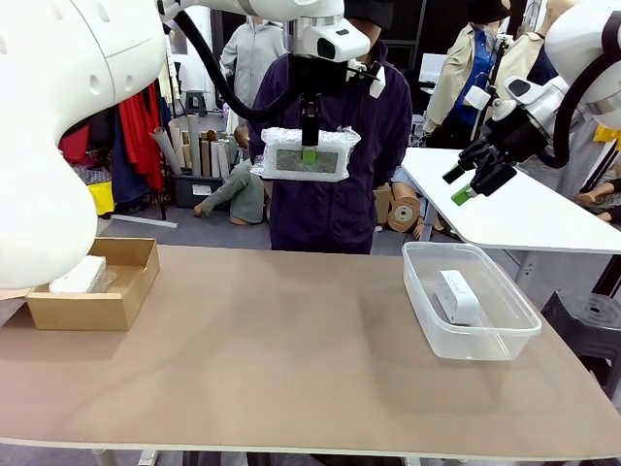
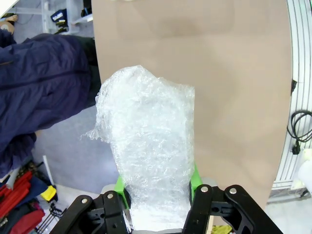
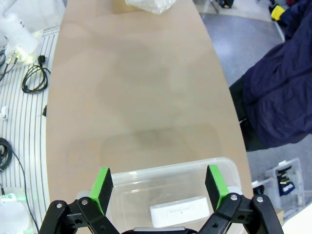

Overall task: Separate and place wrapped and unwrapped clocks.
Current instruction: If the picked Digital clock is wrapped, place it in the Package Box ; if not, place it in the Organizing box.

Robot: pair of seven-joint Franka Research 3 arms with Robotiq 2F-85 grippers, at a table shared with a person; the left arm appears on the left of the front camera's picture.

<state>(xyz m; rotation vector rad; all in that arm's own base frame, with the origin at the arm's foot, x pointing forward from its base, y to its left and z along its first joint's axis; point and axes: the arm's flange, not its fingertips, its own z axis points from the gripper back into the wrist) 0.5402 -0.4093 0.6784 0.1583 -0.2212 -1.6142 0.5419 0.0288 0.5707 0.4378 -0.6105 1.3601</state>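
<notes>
While the left claw (image 1: 310, 155) clamps a wrapped clock (image 1: 306, 153), right claw (image 1: 469, 184) wide, bare clock (image 1: 456, 296) in clear tub (image 1: 505, 345)

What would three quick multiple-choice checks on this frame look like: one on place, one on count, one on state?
1. Where does the bare clock lie?
A. In the clear plastic tub
B. In the cardboard box
C. On the bare table

2. How many bubble-wrapped clocks can be seen?
A. None
B. Two
C. Four

3. How does the left gripper stand?
A. Open above the tub
B. Resting open on the table
C. Shut on a wrapped clock, held up in the air

Answers:
1 A: the smooth white clock sits inside the tub at the table's right.
2 B: one hangs from the left gripper, the other wrapped clock lies in the cardboard box.
3 C: in the left wrist view the green pads pinch the wrapped bundle, well above the table.
</notes>
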